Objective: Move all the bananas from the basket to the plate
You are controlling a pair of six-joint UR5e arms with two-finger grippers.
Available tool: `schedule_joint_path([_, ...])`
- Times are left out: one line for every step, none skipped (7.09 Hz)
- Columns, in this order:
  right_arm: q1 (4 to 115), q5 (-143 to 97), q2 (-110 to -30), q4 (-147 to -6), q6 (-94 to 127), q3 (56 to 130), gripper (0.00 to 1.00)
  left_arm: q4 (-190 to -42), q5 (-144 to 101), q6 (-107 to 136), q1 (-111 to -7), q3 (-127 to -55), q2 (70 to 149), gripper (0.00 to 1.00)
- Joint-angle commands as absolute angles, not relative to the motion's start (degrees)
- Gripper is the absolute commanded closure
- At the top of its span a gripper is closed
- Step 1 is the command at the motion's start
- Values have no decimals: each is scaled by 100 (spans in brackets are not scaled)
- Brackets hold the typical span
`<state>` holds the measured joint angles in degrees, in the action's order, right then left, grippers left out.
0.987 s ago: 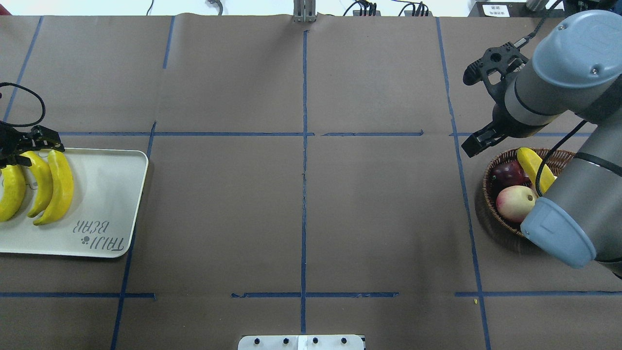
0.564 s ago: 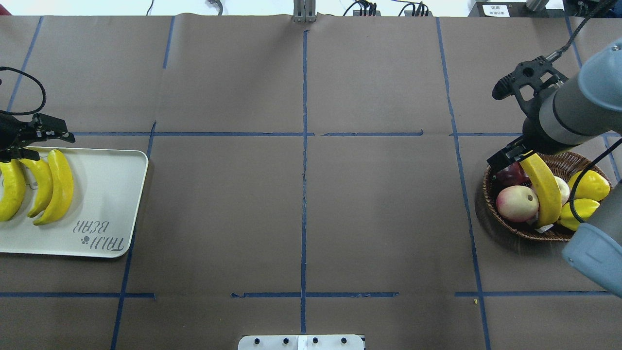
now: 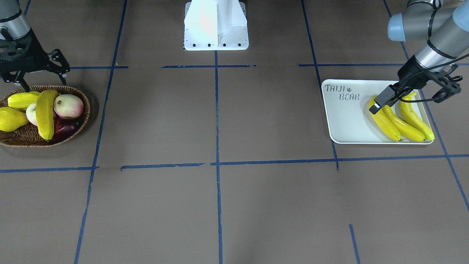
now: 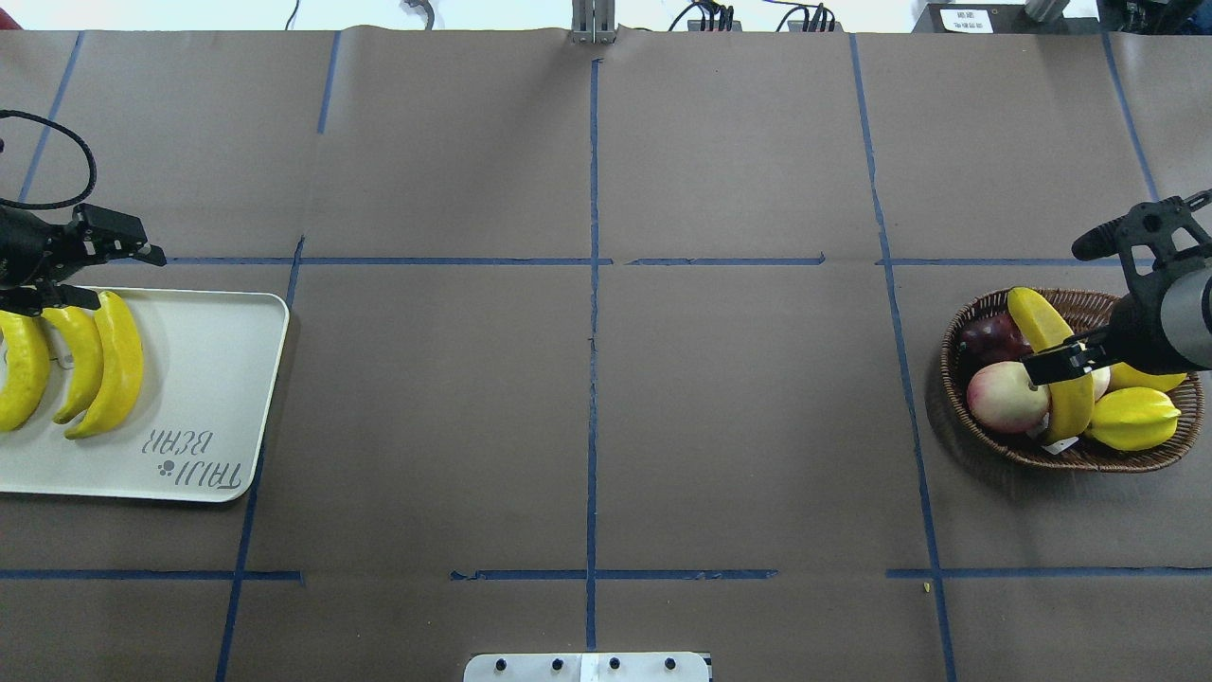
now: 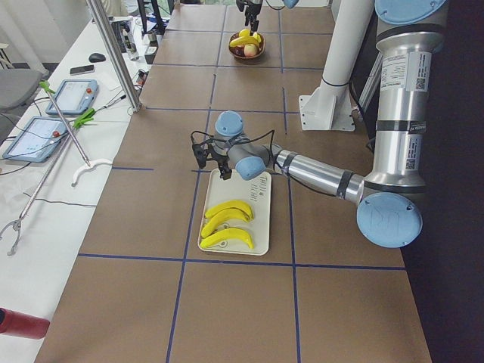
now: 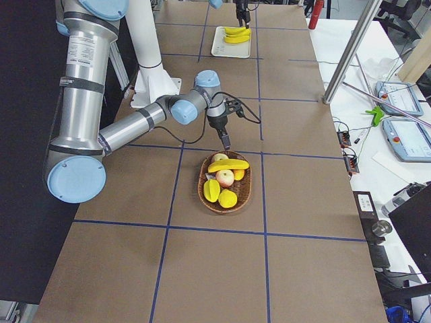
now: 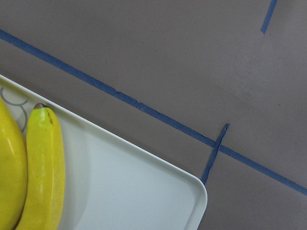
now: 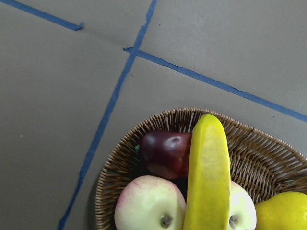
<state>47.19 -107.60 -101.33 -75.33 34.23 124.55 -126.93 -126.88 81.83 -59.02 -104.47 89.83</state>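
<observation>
Right end effector (image 3: 44,81) by banana (image 3: 45,113) — long, curved, yellow.

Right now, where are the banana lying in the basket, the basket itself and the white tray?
banana (image 4: 1037,322): overhead view, its upper half.
basket (image 3: 33,141): front-facing view, near woven wall.
tray (image 4: 208,379): overhead view, bare floor.

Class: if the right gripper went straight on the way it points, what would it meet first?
Probably the banana lying topmost in the basket. The open right gripper points down over it, though depth is unclear.
</observation>
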Motion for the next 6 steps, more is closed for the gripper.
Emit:
schedule_joint_path([4702,-10767,-10380,-6542,3507,11693,11,-12718,-12691,8209,-5889,-10485,8930,0])
schedule_joint_path([4693,-10758,-10345,-6374,3507,11472,14,-12735,-12691,8209,-5880,-10494,8921,0])
schedule_joint_path([4685,-10758,-10336,-6372,3507,11400,15,-12727,-12691,8209,-5880,-10520,8912,0])
schedule_joint_path([4685,-10767,-10327,-6372,3507,11391,15,-12735,-12691,8209,-5871,-10521,8912,0])
schedule_joint_path([4685,-10775,-10327,-6372,3516,11312,18,-12727,-12691,8209,-5871,-10512,8912,0])
schedule_joint_path([4676,-10784,-10318,-6372,3516,11285,29,-12727,-12691,8209,-5862,-10512,8912,0])
